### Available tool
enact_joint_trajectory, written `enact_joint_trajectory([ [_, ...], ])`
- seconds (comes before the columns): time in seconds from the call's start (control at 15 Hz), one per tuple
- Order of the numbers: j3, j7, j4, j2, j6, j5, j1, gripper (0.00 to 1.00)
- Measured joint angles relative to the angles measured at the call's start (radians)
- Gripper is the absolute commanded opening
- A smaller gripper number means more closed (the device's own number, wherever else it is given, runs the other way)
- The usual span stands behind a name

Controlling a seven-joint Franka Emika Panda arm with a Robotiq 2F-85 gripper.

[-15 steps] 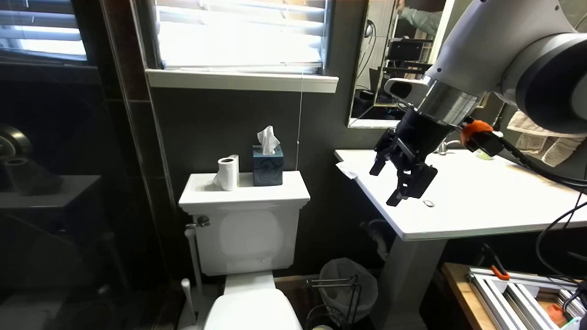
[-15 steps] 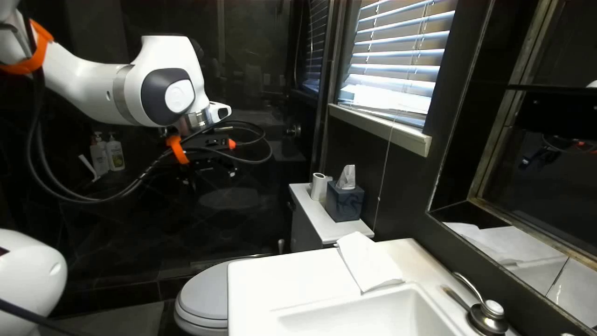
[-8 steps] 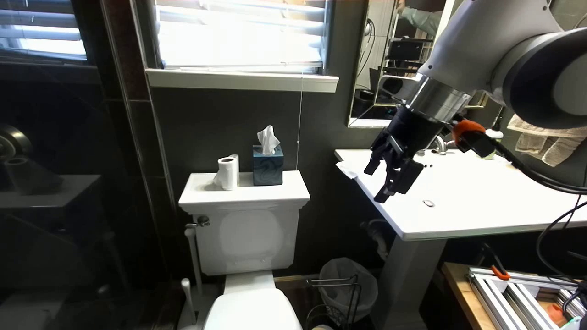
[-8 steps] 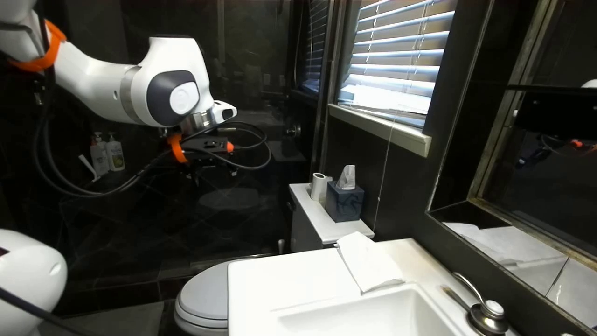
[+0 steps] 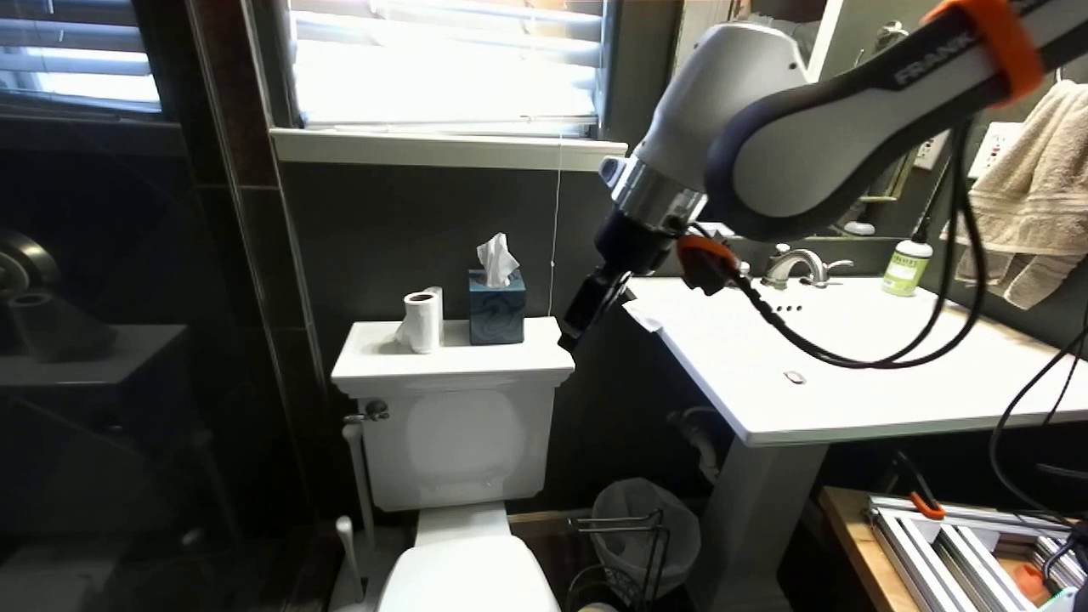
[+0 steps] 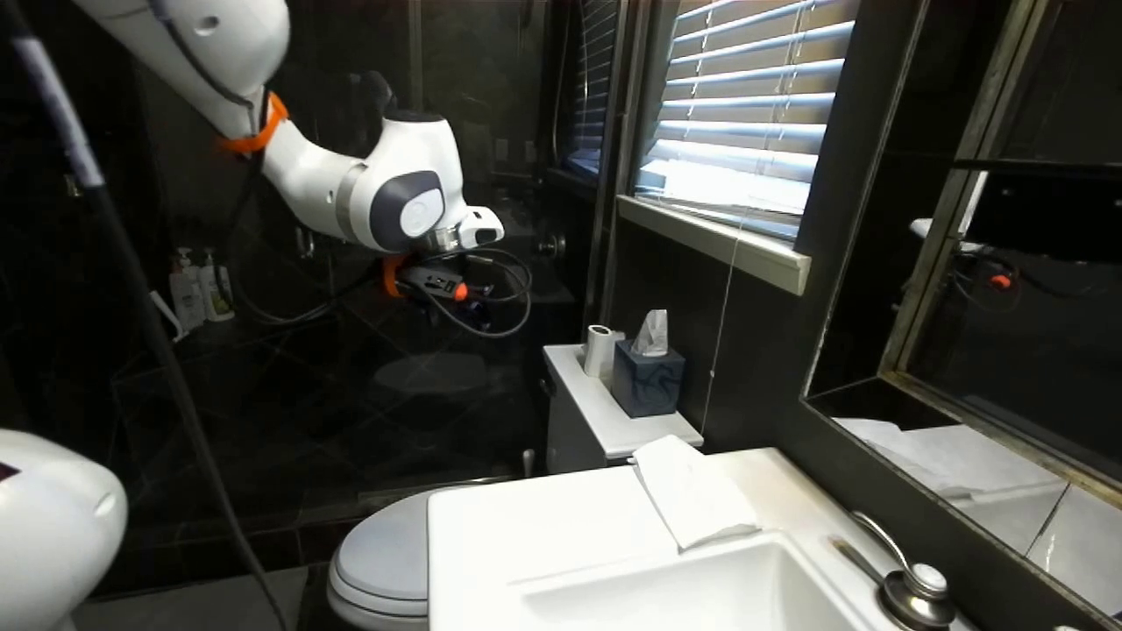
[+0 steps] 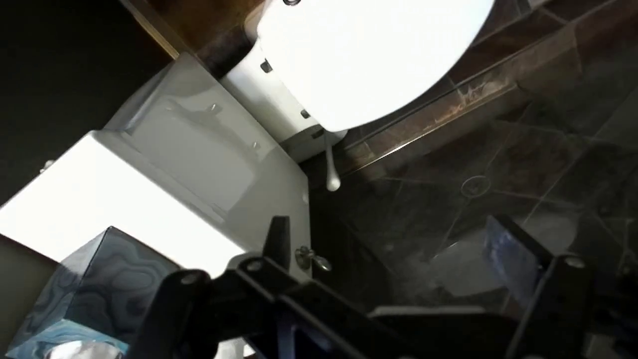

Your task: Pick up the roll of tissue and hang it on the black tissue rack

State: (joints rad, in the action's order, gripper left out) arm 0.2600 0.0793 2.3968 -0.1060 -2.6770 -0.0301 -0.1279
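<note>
White and standing on end in an exterior view, the roll of tissue (image 5: 421, 325) sits on the tank lid (image 5: 476, 359), with the dark blue tissue box (image 5: 496, 314) on its side toward my gripper (image 7: 391, 237). Its hollow centre faces up, so the long axis is upright. My wrist view has the fingers (image 7: 511, 259) spread wide, nothing held. The box shows low at one side there; the gripper's own body covers much of the lid beyond it, and I can't pick out the roll for certain. Well below the tool are the wires of the black tissue rack (image 5: 654, 557), crossing before the bin (image 5: 629, 501).

I take this as early approach. The tool hangs tilted, so I'd pass the box on the side away from the wall (image 5: 408, 229), then square up to straddle that upright cylinder. A straight sideways run risks clipping the box.
</note>
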Motion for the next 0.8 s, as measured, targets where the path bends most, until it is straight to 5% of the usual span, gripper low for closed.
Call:
enact_joint_trajectory([
  [0.47, -0.001, -0.317, -0.347, 0.397, -0.122, -0.063, -0.017, 1.0],
  [0.8, 0.09, -0.571, -0.518, 0.579, -0.211, -0.059, 0.027, 1.0],
])
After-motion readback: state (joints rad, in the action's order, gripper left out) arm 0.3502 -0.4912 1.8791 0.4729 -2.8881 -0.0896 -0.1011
